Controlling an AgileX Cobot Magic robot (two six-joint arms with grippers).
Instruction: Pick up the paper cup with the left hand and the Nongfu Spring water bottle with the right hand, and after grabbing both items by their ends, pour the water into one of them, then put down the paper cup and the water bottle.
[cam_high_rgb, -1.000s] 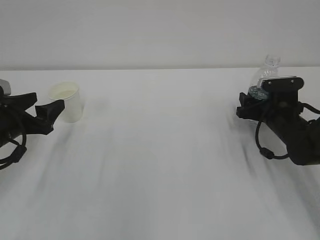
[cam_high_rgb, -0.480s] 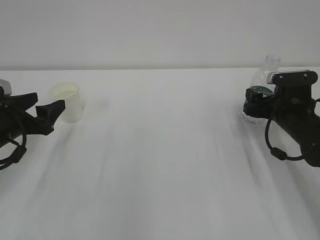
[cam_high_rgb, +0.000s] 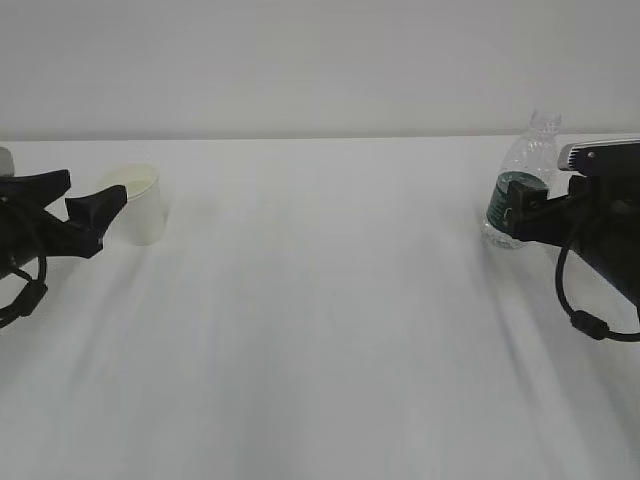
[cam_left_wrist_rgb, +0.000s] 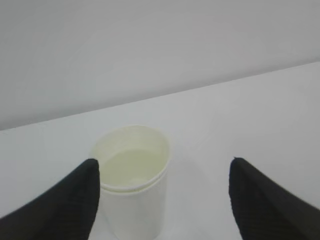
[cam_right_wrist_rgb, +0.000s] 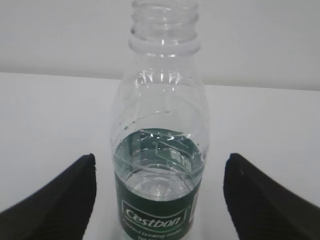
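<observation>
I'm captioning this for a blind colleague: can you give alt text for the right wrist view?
A capless clear plastic bottle with a dark green label stands upright on a white table, partly filled with water. The open right gripper's black fingertips flank it without touching.

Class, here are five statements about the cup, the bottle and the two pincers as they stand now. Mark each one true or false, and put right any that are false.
1. The paper cup stands upright on the table. True.
2. The left pincer is shut on the cup. False: its jaws are open, one on each side of the cup, and nothing is held.
3. The water bottle has no cap on its neck. True.
4. The bottle lies on its side. False: it stands upright between the open jaws of the right pincer.
5. The bottle is full to the neck. False: the water reaches only about the top of the green label.
</observation>
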